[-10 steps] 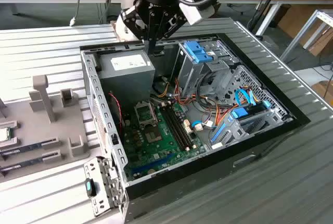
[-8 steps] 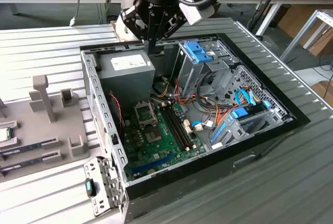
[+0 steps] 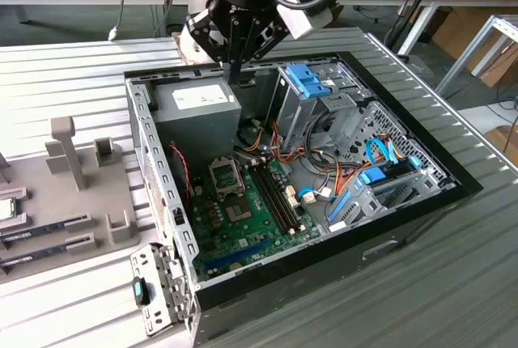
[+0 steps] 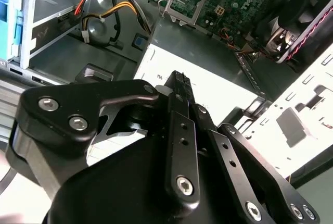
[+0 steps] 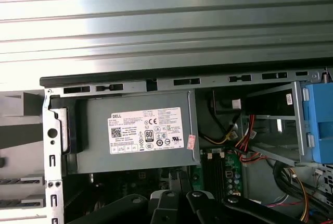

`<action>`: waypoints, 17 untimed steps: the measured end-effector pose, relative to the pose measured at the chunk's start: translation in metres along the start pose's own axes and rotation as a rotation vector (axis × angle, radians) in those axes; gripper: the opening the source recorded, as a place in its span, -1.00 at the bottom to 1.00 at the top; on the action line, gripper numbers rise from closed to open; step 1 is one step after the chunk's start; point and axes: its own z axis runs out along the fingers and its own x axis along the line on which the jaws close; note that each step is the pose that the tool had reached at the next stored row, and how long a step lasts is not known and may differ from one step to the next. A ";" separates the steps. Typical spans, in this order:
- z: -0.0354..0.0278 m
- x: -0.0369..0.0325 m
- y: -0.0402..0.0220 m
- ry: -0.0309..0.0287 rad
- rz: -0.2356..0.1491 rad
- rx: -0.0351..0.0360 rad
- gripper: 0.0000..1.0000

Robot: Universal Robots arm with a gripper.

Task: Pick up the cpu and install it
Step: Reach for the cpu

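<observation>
Grey tray (image 3: 36,194) carries the cpu (image 3: 6,208) at its edge on the exterior view's left, untouched. Gripper (image 3: 235,73) hovers over the power supply (image 3: 198,113) in a corner of the case (image 3: 340,244), jaws together, empty. Pick-up not begun; a grasp calls for parted jaws over the tray.

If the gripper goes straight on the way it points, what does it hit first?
Probably the grey power-supply box, near its white label, right under the gripper; depth is unclear.

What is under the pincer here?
The grey power-supply box, white label up, lies below the shut pincer. In the second wrist view the pincer's linkage covers part of the label.
</observation>
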 end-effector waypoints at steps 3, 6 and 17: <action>-0.0001 0.0011 -0.0001 0.0001 0.000 0.0000 -0.79; -0.0001 0.0023 -0.0002 0.0000 0.000 0.0000 -0.79; -0.0002 0.0053 -0.0004 0.0000 0.000 0.0000 -0.79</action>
